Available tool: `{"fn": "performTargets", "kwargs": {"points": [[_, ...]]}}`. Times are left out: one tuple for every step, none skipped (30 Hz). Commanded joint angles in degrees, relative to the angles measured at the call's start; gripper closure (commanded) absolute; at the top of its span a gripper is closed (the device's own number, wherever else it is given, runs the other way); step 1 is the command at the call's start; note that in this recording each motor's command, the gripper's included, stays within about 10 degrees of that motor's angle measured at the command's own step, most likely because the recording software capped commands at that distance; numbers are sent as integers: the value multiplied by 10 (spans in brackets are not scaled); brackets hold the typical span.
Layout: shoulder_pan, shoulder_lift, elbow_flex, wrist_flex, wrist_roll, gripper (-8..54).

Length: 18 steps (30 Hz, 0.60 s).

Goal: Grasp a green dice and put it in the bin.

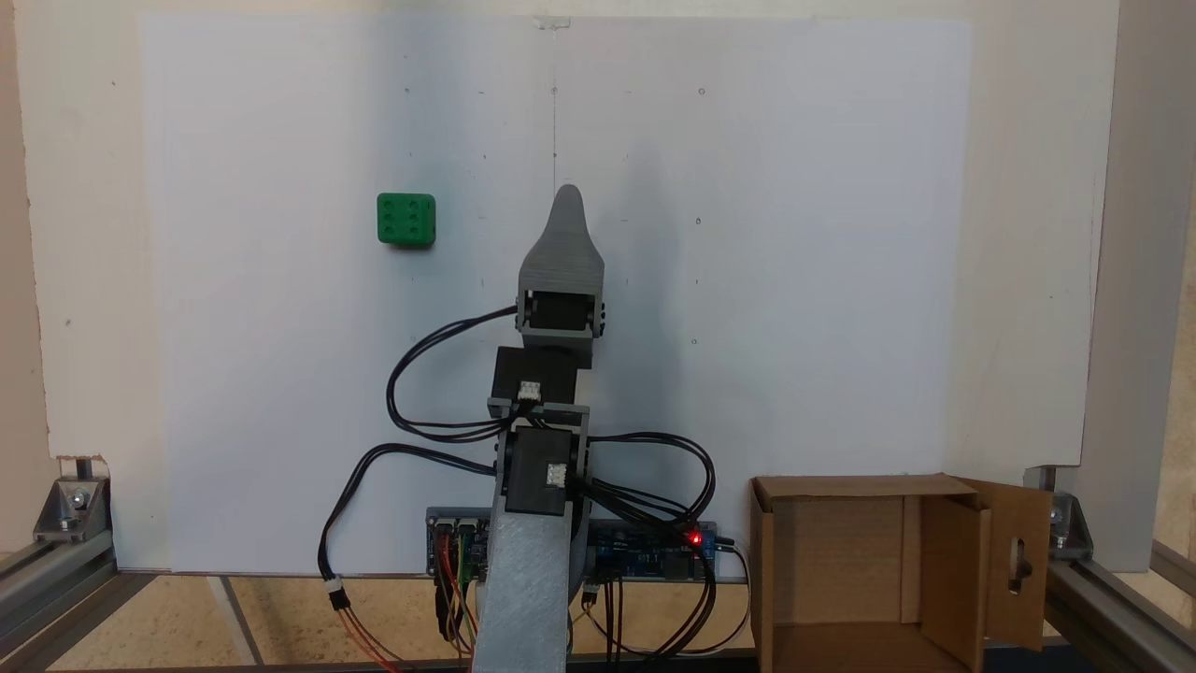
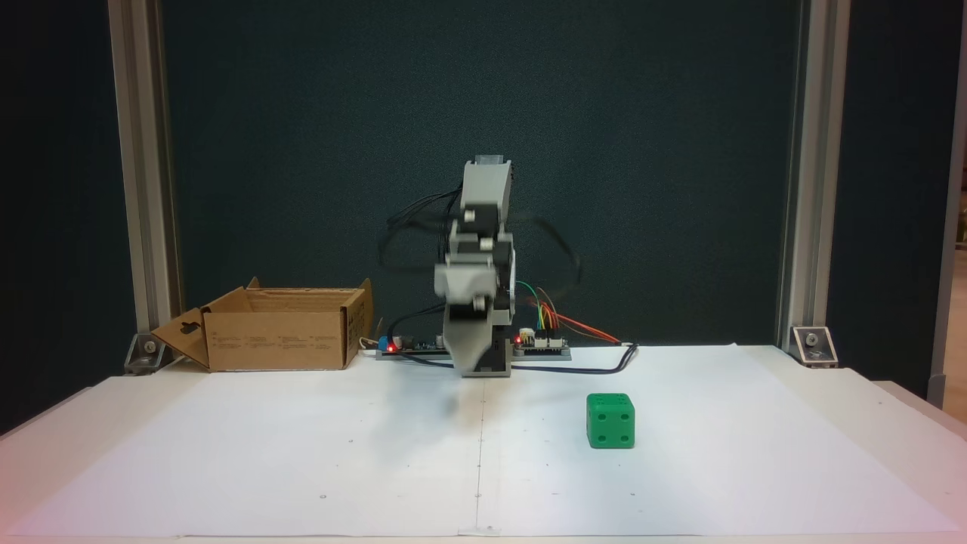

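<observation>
The green dice [image 2: 610, 421] is seen nearest the camera in a fixed view, resting free on the white sheet [image 2: 302, 453], well apart from the gripper [image 1: 567, 201]. The claw is partly parted. The bin [image 1: 953, 579] is set beside the arm's base, open upward, presumably for the drop.

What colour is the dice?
Bright green dice, clearest in this front fixed view.

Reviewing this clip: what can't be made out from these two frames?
- Bin floor: cut off by the bottom edge in one view, hidden by its front wall in the other.
- Green dice underside: against the paper.
</observation>
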Motion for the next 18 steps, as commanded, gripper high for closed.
{"fn": "performTargets", "kwargs": {"points": [[0, 65, -89, 89, 1, 29], [-1, 65, -127, 131, 10, 35], [-4, 64, -156, 167, 18, 36], [-4, 63, -180, 206, 26, 36], [-6, 61, -198, 243, 33, 36], [-10, 57, -214, 280, 37, 36], [-15, 54, -230, 314, 42, 36], [-19, 44, -250, 355, 49, 36], [-24, 33, -274, 391, 57, 36], [-31, 19, -301, 430, 65, 36], [-42, 7, -329, 466, 72, 35], [-54, -2, -349, 505, 81, 35], [-66, -5, -364, 541, 88, 35], [-75, -7, -376, 577, 94, 34], [-87, -15, -390, 613, 105, 34], [-105, -31, -406, 648, 117, 34], [-120, -40, -424, 683, 129, 34], [-133, -60, -439, 721, 149, 34]]}}
